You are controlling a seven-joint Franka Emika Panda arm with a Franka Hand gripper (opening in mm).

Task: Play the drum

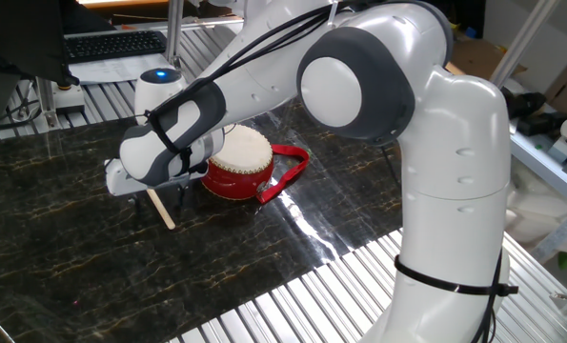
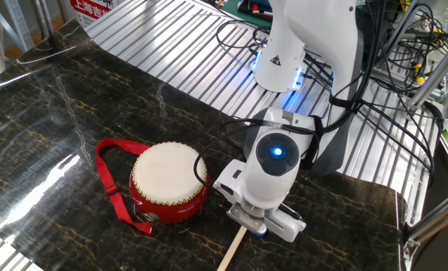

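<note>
I've got the counter (image 1: 64, 257) under me, drum (image 2: 169, 184) sitting at the claw's (image 1: 157, 191) 9 o'clock. Claw's open at the stick (image 1: 160, 208). I'd close on it and lift straight up, keeping the grip firm, before swinging over the skin.

A robotics lab bench, by every sign: a white Franka arm (image 1: 426, 143) bolted beside a dark marble-look tabletop (image 1: 64, 257), ribbed aluminium plates (image 2: 171, 45) around that top, bundled black cables (image 2: 374, 68) trailing behind the arm's base, a keyboard (image 1: 111, 43) on the desk beyond, aluminium frame posts (image 1: 526, 43) at the edge.
</note>
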